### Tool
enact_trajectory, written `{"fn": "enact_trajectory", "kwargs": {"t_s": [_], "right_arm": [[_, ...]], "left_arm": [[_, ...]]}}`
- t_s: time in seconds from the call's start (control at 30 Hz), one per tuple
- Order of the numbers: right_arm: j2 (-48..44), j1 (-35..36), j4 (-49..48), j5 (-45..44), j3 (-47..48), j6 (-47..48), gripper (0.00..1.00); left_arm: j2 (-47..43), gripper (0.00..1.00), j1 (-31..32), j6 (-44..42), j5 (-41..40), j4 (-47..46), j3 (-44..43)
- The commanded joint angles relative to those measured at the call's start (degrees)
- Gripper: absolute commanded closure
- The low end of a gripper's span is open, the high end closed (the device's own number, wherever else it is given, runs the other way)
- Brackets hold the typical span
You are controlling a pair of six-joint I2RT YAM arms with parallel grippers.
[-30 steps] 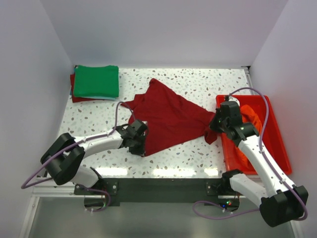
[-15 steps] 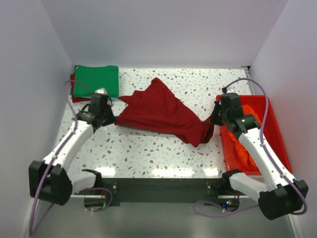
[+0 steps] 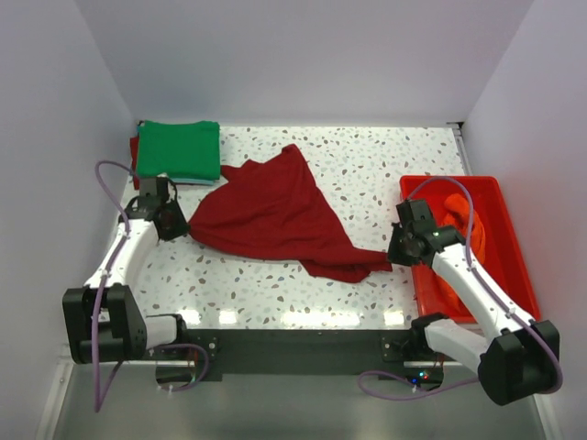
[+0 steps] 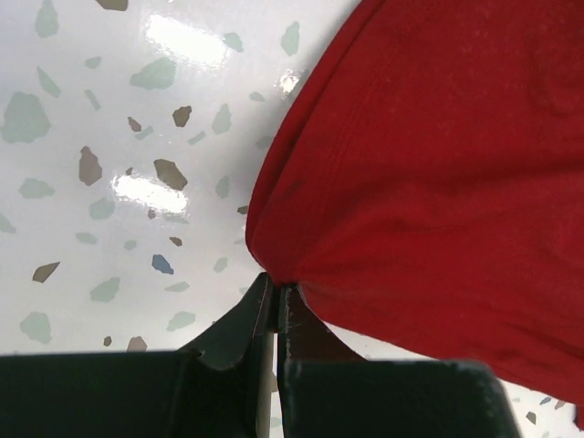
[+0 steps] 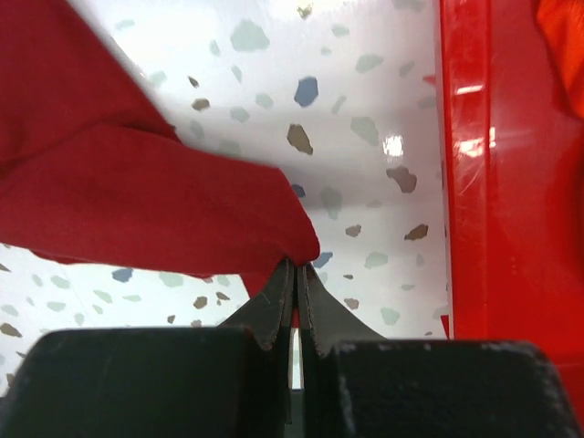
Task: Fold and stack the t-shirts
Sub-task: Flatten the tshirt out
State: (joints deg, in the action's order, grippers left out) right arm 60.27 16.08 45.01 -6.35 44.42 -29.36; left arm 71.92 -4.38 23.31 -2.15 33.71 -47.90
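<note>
Speckled white surface carries a limp, light dark red t-shirt mid-frame, left tool and right tool each clenched on opposite edges, likely sound holds for spreading.

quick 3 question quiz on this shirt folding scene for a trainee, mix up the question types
1. True or false: the left end effector and the right end effector are each shut on the dark red t-shirt.
2. Where is the orange t-shirt? A: in the red tub. B: draped over an arm. C: hanging from a wall.
3. Fill in: the folded green t-shirt sits at the table's far ___ corner.

Key: 1 true; 2 A; 3 left.
</note>
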Motion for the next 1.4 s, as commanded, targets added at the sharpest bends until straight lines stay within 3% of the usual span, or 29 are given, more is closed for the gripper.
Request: {"fn": "enact_trajectory", "kwargs": {"t_s": [0.0,0.27,0.63,0.8,0.93,0.97,1.0,1.03,1.07,1.13,1.23,1.37], "right_arm": [[0.3,0.0,0.8,1.9,-1.6,-1.7,1.00],[4.0,0.0,1.4,5.3,3.7,-2.0,1.00],[-0.1,0.1,18.3,19.4,17.0,-0.5,1.00],[1.6,0.1,19.2,18.5,9.3,-1.0,1.00],[8.1,0.0,11.7,13.0,3.1,-4.1,1.00],[9.3,0.0,8.6,11.6,3.0,-4.9,0.97],[9.8,0.0,7.3,10.8,2.9,-5.9,0.88],[9.9,0.1,6.3,10.3,3.1,-6.1,0.78],[10.1,0.1,5.1,10.0,3.2,-6.4,0.59],[10.1,0.1,5.0,10.2,3.3,-5.7,0.48],[9.5,0.4,6.0,9.6,2.3,-4.2,0.43],[7.8,2.4,4.5,11.3,-0.8,-4.7,0.50]], "left_arm": [[0.6,1.00,-0.5,-2.0,3.9,-3.6,-0.4],[3.1,1.00,-1.2,-4.2,4.2,-2.3,-9.0],[1.6,1.00,-5.5,-7.7,2.3,2.6,-17.9],[1.8,1.00,-7.3,-8.3,3.2,1.6,-15.8],[2.4,1.00,-7.3,-8.3,5.4,-0.3,-14.4],[2.7,1.00,-7.3,-8.4,6.0,-0.6,-14.3],[3.1,1.00,-7.4,-8.7,7.4,-0.8,-14.2],[3.2,1.00,-7.4,-8.8,8.0,-0.9,-14.2],[3.4,1.00,-7.3,-9.0,8.5,-1.0,-14.2],[3.4,1.00,-7.4,-9.6,9.5,-1.3,-14.2],[3.1,1.00,-7.3,-10.0,10.6,-1.8,-13.8],[3.2,1.00,-7.3,-10.0,11.4,-2.3,-13.2]]}}
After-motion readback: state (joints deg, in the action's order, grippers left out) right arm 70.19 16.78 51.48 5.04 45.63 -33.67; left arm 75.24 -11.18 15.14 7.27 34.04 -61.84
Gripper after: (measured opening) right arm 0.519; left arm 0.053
